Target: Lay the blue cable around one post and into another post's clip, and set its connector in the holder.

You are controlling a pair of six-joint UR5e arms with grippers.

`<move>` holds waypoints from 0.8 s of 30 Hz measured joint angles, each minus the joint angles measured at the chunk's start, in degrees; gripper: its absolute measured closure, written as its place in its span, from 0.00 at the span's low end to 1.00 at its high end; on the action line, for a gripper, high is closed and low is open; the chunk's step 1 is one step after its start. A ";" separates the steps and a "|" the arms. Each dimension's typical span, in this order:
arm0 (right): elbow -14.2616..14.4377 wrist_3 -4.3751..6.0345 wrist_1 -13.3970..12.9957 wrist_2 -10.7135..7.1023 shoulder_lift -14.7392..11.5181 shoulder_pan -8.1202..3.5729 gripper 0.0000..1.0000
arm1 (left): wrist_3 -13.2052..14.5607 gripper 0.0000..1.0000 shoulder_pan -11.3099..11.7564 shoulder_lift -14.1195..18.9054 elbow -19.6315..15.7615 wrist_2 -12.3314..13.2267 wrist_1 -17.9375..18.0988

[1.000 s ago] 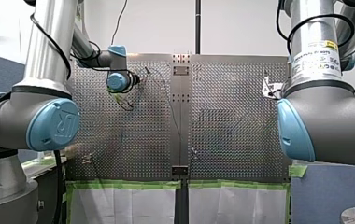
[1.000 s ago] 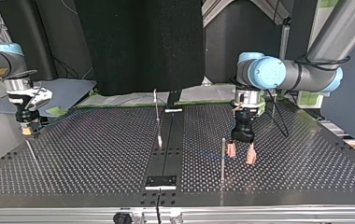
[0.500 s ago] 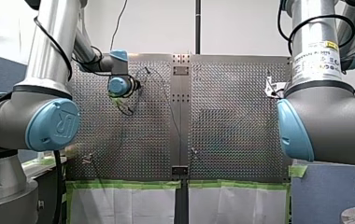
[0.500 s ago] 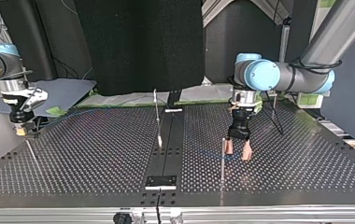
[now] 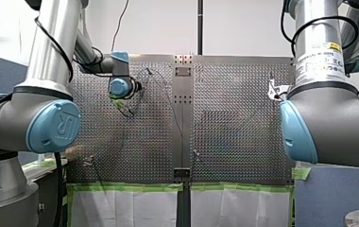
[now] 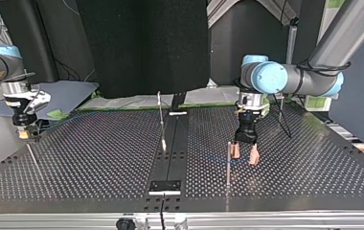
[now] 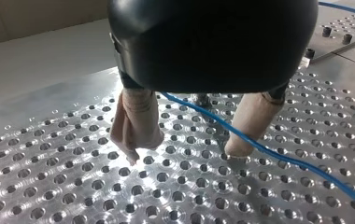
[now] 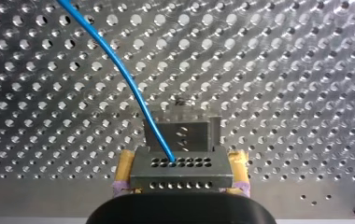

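Under my left tool (image 7: pixel 185 154), fingers apart, the cable (image 7: pixel 306 171) runs past; only the right wrist view shows my right tool (image 8: pixel 181 161) clamped on the connector (image 8: pixel 180 175).

blue cable (image 8: pixel 143 112), grey connector (image 8: pixel 180 170), perhaps beige pads (image 7: pixel 136 121)

You lose the blue cable (image 7: pixel 283 158) twice in the left wrist view: the black housing of my left gripper (image 7: pixel 185 151) hides its upper stretch, and the picture's edge cuts its far end. In the top view it is a faint line just beside the post (image 6: pixel 228 162), too thin to trace farther from the post. Well apart from the post, what my right gripper (image 6: pixel 24 134) holds is too small to tell. In the front view my right arm's elbow (image 5: pixel 329 125) covers most of that gripper.
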 joint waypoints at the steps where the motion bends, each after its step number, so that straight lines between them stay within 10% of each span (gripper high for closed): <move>1: 0.00 -0.05 -0.03 -0.03 0.11 0.01 1.00 | 0.00 0.00 0.01 -0.01 0.00 0.02 0.02; 24: -0.88 -0.05 -0.55 -1.14 0.90 -0.09 1.00 | -0.10 0.00 0.08 -0.01 0.00 0.14 -0.03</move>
